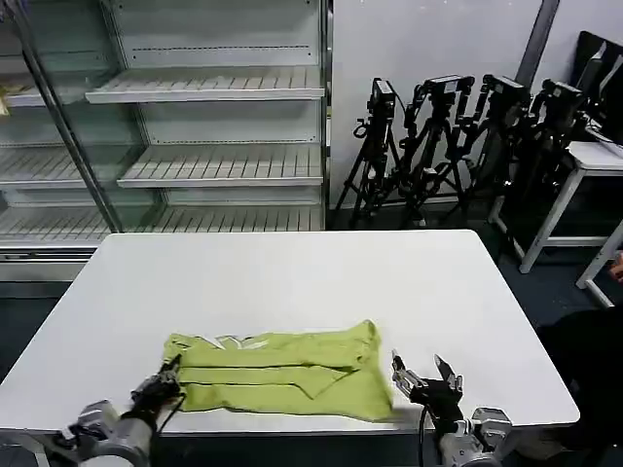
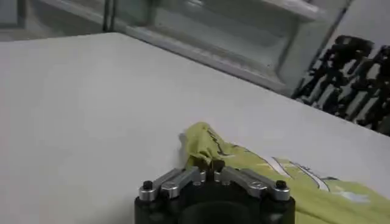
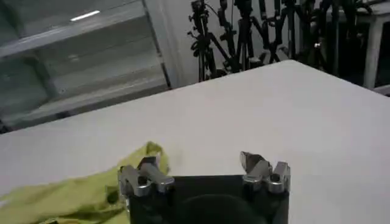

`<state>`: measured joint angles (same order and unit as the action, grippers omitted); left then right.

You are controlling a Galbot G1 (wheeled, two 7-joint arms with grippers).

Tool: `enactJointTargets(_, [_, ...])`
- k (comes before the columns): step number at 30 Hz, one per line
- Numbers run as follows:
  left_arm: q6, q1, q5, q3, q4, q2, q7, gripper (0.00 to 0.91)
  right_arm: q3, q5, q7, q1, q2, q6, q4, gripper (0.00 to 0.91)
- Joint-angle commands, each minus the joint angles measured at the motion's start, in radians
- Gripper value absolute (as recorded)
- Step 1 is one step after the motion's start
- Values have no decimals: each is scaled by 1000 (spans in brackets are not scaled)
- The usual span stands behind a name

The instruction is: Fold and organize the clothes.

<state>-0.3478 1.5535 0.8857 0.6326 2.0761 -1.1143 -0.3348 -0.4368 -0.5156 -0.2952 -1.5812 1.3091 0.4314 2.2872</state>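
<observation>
My own arm is hiding the near left corner of the T-shirt (image 1: pixel 277 374). In my wrist views, the picture edges are cutting the shirt off, and my gripper bodies are covering part of it.

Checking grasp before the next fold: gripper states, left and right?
Left gripper: shut on the shirt at its left edge.
Right gripper: open, holding nothing, just off the shirt's right edge.
</observation>
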Motion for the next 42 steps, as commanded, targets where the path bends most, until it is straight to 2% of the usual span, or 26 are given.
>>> enactJointTargets(1, [4,-13,134,300,-15,168,2,40,-3,-1,1,-1,2,-2,0,907])
enactJointTargets(5, [3,0,171,334,42,191,2,40,-7,-1,3,-2,6,-6,0,907])
enactJointTargets(8, [0,6,226,301,118,175,-3,40,-5,2,3,-6,12,-7,0,907])
enactJointTargets(11, [-12,-13,282,233,180,133,-5,40,-2,7,2,-12,14,-7,0,907])
enactJointTargets(16, [-15,-65,349,61,229,5,-13,40,-5,9,1,-19,18,-6,6,907])
enactJointTargets(20, [8,-74,323,-98,251,-64,10,40,-12,21,6,-34,16,-21,8,907])
enactJointTargets(26, [19,-99,245,-268,240,-127,24,40,-26,40,13,-61,8,-54,13,907])
enactJointTargets(33, [29,-129,119,-386,181,-132,46,40,-44,38,15,-68,7,-73,19,907])
enactJointTargets(40, [51,-190,-11,-468,64,-98,72,40,-48,39,20,-87,3,-89,19,907])
enactJointTargets(42, [66,-198,-43,-484,39,-97,85,71,-52,38,20,-88,1,-91,17,907])
